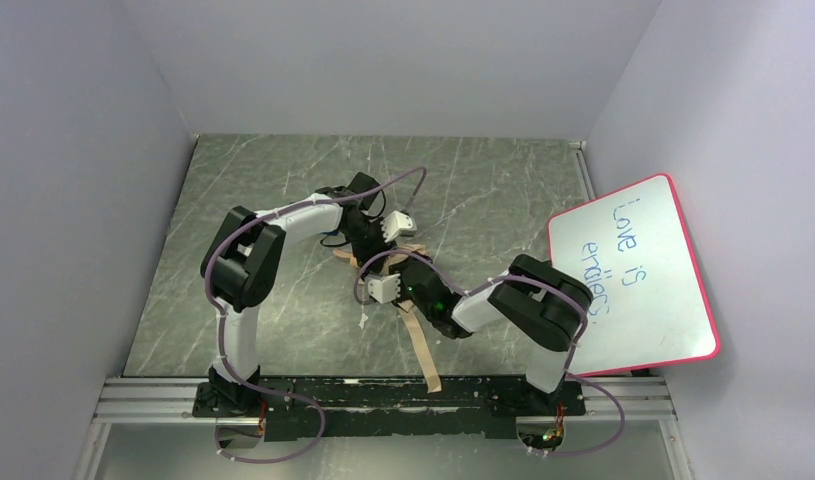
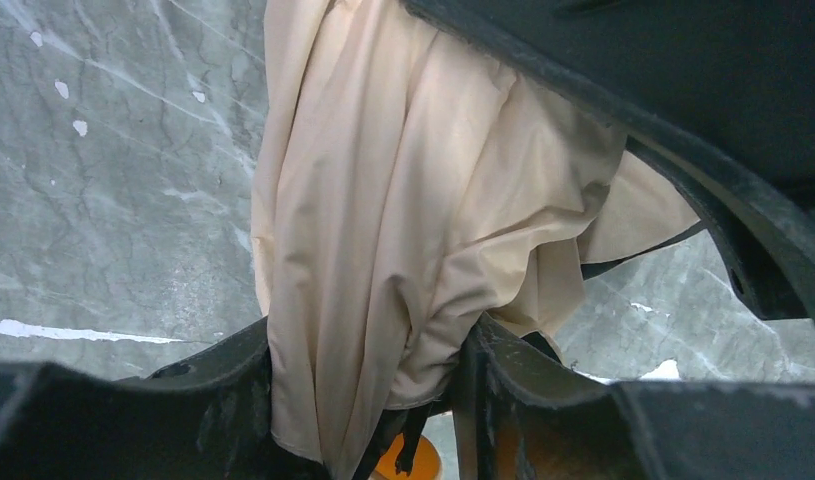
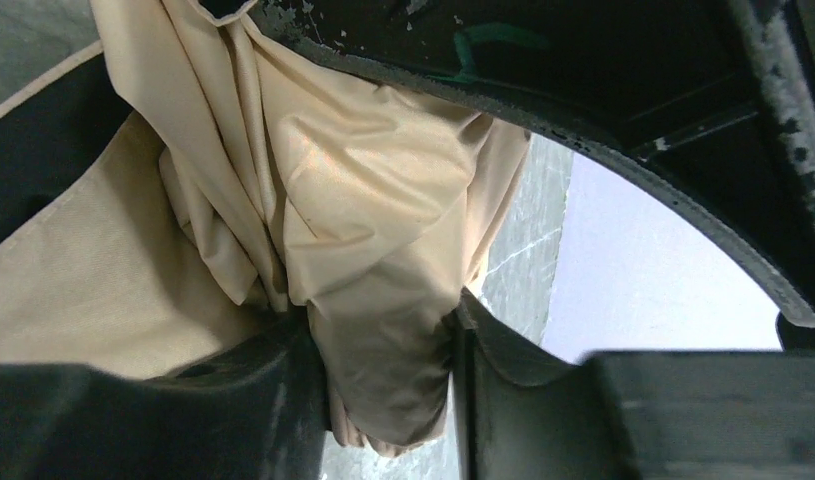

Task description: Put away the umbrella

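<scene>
The umbrella (image 1: 378,262) lies on the bench (image 1: 233,210) between the two arms, its cream canopy (image 2: 403,200) loose and bunched; the left hand (image 2: 368,400) pinches a gathered fold of it, cloth filling the gap between the fingers (image 2: 223,410); the right hand (image 3: 383,380) pinches another fold just beside; a beige strap (image 1: 423,355) trails toward the near edge; handle and shaft are hidden; both grips seem to hold only slack fabric, so a pull may slide the cloth free, or stretch it between the hands and strain the frame; the trailing strap could catch under the right arm
</scene>
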`<state>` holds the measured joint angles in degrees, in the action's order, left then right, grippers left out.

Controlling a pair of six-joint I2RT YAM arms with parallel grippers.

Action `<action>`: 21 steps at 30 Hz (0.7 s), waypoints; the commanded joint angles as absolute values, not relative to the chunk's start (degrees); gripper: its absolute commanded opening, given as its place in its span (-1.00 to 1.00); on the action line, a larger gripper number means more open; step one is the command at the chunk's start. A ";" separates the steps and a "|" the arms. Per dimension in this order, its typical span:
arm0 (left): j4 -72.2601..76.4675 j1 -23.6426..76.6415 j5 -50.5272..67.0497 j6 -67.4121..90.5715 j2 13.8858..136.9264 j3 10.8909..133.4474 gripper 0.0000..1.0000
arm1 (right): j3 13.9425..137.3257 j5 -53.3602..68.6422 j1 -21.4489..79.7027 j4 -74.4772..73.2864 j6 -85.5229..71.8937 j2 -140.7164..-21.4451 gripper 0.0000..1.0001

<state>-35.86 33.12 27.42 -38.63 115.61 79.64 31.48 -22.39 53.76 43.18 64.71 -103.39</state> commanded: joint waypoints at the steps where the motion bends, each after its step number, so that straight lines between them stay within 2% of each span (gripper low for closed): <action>1: -39.50 34.89 23.30 -38.33 118.67 77.59 -0.68 | 30.46 -21.23 55.31 36.27 62.87 -101.55 -0.06; 4: -39.34 34.89 21.97 -38.05 118.82 77.71 -0.89 | 30.20 -21.30 55.70 36.77 62.01 -98.90 0.14; 8: -38.78 34.89 19.49 -37.40 119.06 78.08 -0.91 | 29.35 -20.98 56.31 36.14 59.30 -93.87 0.28; 15: -37.76 34.89 17.27 -36.51 119.33 78.72 -0.90 | 28.21 -20.93 59.22 27.92 49.44 -83.30 0.31; 21: -39.38 34.89 18.89 -36.71 120.54 80.50 -0.90 | 28.98 -19.64 61.34 19.30 27.21 -71.78 0.30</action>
<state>-36.51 34.46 23.51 -37.50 115.77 80.47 28.77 -20.88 60.49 25.85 45.25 -78.46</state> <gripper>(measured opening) 0.478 0.654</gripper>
